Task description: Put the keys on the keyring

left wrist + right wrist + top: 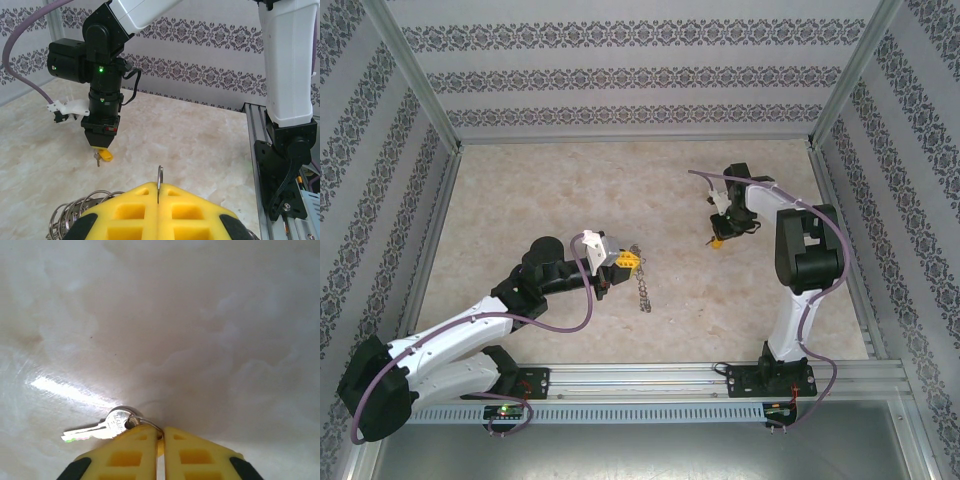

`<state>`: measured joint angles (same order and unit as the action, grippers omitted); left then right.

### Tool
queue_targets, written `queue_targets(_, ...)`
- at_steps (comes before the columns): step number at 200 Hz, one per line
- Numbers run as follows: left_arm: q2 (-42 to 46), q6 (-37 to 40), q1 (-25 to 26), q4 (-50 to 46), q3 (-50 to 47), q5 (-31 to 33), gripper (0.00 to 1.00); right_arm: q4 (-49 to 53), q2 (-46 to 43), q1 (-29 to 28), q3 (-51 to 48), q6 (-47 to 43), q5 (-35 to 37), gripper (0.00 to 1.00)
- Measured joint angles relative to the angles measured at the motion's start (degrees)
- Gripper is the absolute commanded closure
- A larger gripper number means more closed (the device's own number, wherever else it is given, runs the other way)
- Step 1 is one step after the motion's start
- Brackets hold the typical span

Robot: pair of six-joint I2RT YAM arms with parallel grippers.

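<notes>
Pale marble bench (540,190). My left hand (159,195) pinches keyring (67,215), right hand (161,440) opens beside key (100,430). Loose key may miss ring, I think

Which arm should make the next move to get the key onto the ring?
Right, probably. The right fingers are opening beside the key's small loop, blade exposed; the left fingers clamp the keyring, a steady target.

White link shells (450,335) are joined by black joint housings (807,255); purple cables (7,50) are looped alongside, gridded yellow fingers (200,200) fitted
</notes>
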<state>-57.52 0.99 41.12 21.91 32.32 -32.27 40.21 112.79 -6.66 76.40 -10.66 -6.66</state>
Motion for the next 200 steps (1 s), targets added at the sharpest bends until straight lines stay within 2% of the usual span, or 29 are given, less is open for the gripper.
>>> queue_targets(20, 0.0, 0.0, 0.0, 0.0, 0.0, 0.0, 1.00, -0.2, -0.2, 0.0, -0.4, 0.2, -0.6, 0.72)
queue_targets(48, 0.0, 0.0, 0.0, 0.0, -0.1, 0.0, 1.00, -0.4, -0.2, 0.0, -0.5, 0.2, -1.6, 0.68)
queue_targets(132, 0.0, 0.0, 0.0, 0.0, -0.1, 0.0, 1.00, -1.4, -1.9, 0.0, -1.4, 0.2, -7.6, 0.64)
queue_targets(200, 0.0, 0.0, 0.0, 0.0, -0.1, 0.0, 1.00, -1.4, -2.1, 0.1, -1.4, -0.1, -7.7, 0.64)
